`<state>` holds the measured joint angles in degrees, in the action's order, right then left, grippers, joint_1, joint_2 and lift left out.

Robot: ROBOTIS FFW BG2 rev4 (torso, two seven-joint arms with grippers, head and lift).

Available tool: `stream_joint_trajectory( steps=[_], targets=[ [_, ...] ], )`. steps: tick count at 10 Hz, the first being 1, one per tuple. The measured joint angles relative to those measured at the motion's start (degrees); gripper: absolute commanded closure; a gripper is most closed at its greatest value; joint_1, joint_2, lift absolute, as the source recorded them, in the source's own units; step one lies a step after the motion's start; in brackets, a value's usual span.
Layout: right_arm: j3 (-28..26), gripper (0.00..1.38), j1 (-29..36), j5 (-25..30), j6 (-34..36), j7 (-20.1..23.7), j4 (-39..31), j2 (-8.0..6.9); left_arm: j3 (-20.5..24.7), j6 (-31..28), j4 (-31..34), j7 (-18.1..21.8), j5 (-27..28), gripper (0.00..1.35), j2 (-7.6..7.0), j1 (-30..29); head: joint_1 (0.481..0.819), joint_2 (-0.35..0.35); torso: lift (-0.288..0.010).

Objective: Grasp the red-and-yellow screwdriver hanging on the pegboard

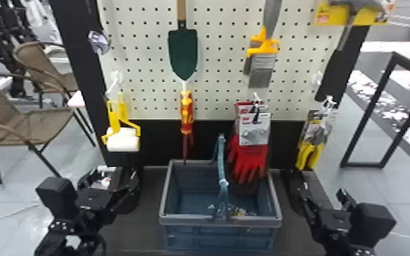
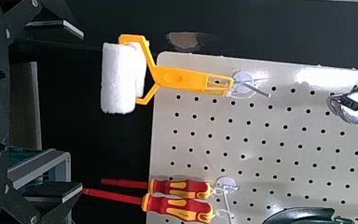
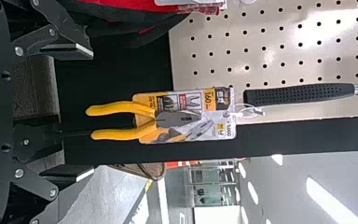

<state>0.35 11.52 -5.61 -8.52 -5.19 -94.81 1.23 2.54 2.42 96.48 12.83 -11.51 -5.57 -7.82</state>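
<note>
On the pegboard (image 1: 221, 58), red-and-yellow screwdriver (image 1: 187, 110), shaft tip faint against black panel (image 1: 160, 139).

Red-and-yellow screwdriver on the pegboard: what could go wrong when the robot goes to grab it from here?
1. The left wrist view shows two red-and-yellow screwdrivers hanging side by side; the open left gripper could close on both or knock one off.
2. The green trowel hangs with its tip just above their hook, so lifting may bump it.
3. A dropped one could land in or beside the basket below.
</note>
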Motion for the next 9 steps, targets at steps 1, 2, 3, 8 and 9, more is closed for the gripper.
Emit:
stream_joint_trajectory(
  steps=[1,2,3,8,9],
  targets=[
    [0.0,0.40,0.0,0.0,0.0,0.0,0.0,0.00,0.0,0.0,0.0,0.0,0.0,0.16,0.00,0.0,0.549,0.000,-0.100],
    [0.0,0.40,0.0,0.0,0.0,0.0,0.0,0.00,0.0,0.0,-0.1,0.0,0.0,0.16,-0.04,0.0,0.549,0.000,-0.100],
    [0.0,0.40,0.0,0.0,-0.1,0.0,0.1,0.00,0.0,0.0,-0.1,0.0,0.0,0.16,-0.05,0.0,0.549,0.000,-0.100],
    [0.0,0.40,0.0,-0.1,-0.2,0.0,0.1,0.00,0.7,-2.3,-0.1,4.4,-0.4,0.16,-0.65,1.9,0.549,0.000,-0.100],
    [0.0,0.40,0.0,-0.1,-0.2,0.0,0.0,0.00,1.3,-3.6,-0.6,7.2,-0.3,0.16,-1.06,3.6,0.549,0.000,-0.100]
  ],
)
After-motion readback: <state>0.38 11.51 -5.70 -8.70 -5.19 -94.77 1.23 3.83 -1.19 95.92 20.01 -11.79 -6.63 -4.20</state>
